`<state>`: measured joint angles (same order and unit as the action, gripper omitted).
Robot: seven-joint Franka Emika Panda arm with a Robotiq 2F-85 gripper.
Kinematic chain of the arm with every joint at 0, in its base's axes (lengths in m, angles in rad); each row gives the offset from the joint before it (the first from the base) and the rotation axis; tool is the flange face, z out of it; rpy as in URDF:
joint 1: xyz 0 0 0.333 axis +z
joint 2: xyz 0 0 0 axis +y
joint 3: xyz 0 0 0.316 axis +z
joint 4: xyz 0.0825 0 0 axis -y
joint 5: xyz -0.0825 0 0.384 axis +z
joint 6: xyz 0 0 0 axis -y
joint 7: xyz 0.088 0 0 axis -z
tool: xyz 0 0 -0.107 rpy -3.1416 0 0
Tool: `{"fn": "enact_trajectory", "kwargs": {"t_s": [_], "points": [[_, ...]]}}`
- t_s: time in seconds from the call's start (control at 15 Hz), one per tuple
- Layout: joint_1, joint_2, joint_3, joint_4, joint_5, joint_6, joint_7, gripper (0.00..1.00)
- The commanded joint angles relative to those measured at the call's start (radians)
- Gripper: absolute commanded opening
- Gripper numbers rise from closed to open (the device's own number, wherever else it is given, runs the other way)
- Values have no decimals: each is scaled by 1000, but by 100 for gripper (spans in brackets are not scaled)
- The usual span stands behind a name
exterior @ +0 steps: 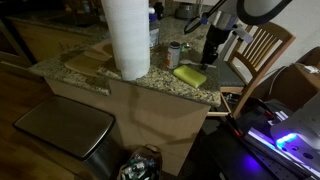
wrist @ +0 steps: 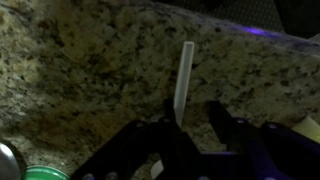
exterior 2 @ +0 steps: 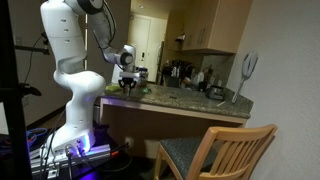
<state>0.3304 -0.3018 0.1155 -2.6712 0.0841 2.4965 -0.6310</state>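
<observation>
- White plastic spoon lies flat on the speckled stone desk [wrist: 90, 60], thin and straight. Its handle runs on beneath the gripper to the bowl, and its far end points toward the desk's edge.
- In the wrist view the gripper [wrist: 190, 115] hangs low over the handle. The fingers stand partly apart with a gap wider than the handle; they are closing but clamp nothing yet. The handle sits off-centre, just beside one finger or touching it; I cannot tell which.
- In both exterior views the gripper [exterior: 212, 52] [exterior 2: 127, 82] is down at the desk near its edge. The spoon itself can be seen in the first of them, but not in the second.
- A yellow sponge [exterior: 190, 75] lies just beside the gripper, a can [exterior: 174, 55] stands near it, and a paper towel roll [exterior: 127, 35] stands farther along.
- Likely trouble, as I judge it:
  - The handle is thin and flat on hard stone, so fingers that close a little too high would meet over it and catch nothing.
  - If they close too low, the tips would scrape the stone.
  - Because the handle is off-centre, one finger would reach it first and could push or spin it sideways.
  - A grasp partway along the handle gives little hold, so the long free part could swing or slip out.
  - A nudged spoon could slide toward the edge and drop off.
  - A wide sideways move could knock the sponge or the can.
</observation>
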Motion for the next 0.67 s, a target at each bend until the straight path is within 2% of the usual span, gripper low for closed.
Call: {"fn": "enact_trajectory", "kwargs": {"t_s": [0.0,0.07,0.13,0.27,0.6], "points": [[-46,9,8,-38,-97,7,79,11],[-41,8,3,-40,-102,10,92,3],[-37,8,0,-40,-107,11,106,0],[-31,10,-8,-41,-110,18,116,1],[10,18,-58,-50,2,90,36,3]]}}
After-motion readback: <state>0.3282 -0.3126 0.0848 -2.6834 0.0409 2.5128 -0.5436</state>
